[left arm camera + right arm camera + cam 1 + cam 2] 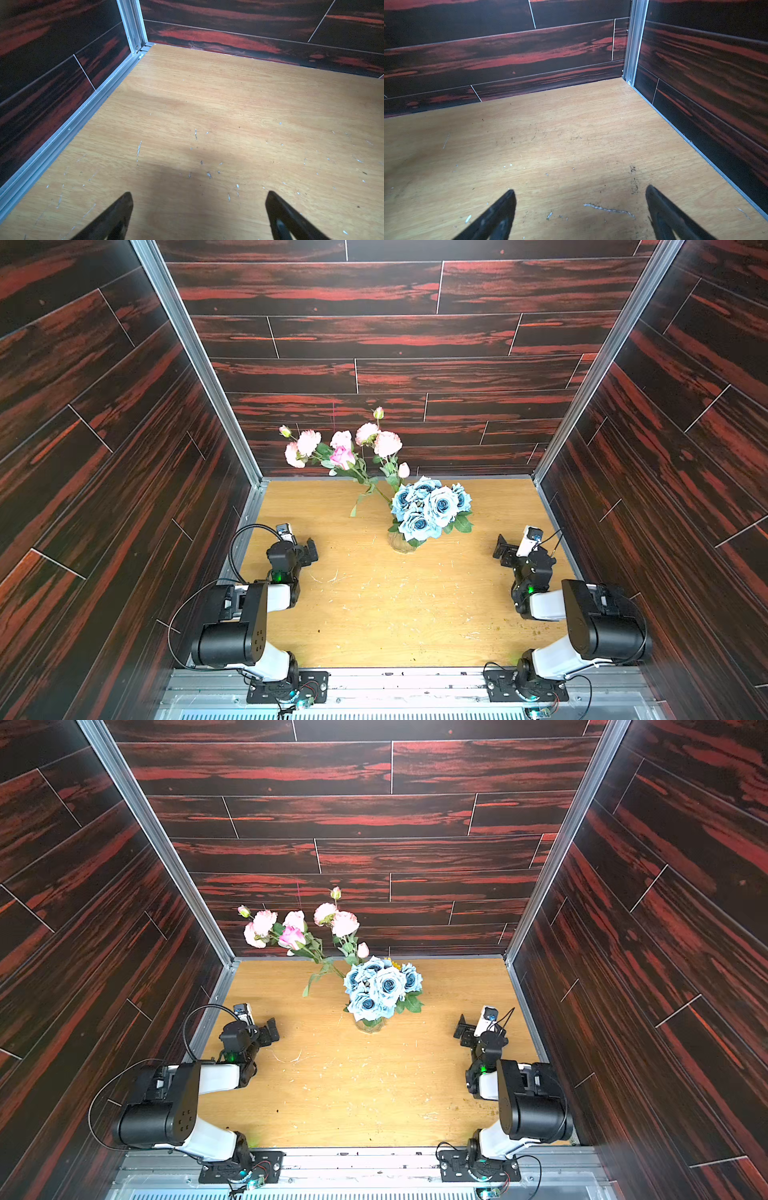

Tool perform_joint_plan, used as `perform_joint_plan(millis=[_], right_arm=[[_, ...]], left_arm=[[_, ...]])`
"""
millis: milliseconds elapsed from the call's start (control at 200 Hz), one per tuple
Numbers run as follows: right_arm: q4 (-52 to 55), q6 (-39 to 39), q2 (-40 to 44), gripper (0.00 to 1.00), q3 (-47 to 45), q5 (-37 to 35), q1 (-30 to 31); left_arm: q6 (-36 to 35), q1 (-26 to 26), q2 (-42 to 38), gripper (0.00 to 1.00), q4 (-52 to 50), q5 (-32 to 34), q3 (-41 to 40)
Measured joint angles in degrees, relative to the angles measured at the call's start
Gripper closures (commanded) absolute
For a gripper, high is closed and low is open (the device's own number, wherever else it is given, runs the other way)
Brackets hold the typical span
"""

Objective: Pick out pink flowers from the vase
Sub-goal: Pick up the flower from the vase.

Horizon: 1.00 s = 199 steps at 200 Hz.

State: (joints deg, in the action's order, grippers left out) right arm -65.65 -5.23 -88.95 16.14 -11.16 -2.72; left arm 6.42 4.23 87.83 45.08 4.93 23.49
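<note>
The table [395,614] under me is pale wood-grain board, matt and scuffed with small white scratches, while the walls [374,335] wear dark red-black wood-look panels with a faint sheen, edged by brushed silvery metal rails [133,25]. My left gripper [199,196] and right gripper [580,193] have matt black plastic fingers, and my arm shells [278,597] are smooth glossy white and black. The vase [401,545] is clear glass; the pink flowers [386,443] and blue roses [432,506] look like soft cloth petals, though from this far I can't be sure.
</note>
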Motion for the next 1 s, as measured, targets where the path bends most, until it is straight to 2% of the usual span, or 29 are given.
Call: perform_joint_plan(millis=[676,997], right_arm=[[0.0,0.0,0.0,0.01,0.0,0.0,0.0],[0.0,0.0,0.0,0.01,0.0,0.0,0.0]], left_arm=[[0.0,-0.2,0.0,0.00,0.0,0.3,0.0],[-0.7,-2.7,0.0,0.00,0.0,4.2,0.0]])
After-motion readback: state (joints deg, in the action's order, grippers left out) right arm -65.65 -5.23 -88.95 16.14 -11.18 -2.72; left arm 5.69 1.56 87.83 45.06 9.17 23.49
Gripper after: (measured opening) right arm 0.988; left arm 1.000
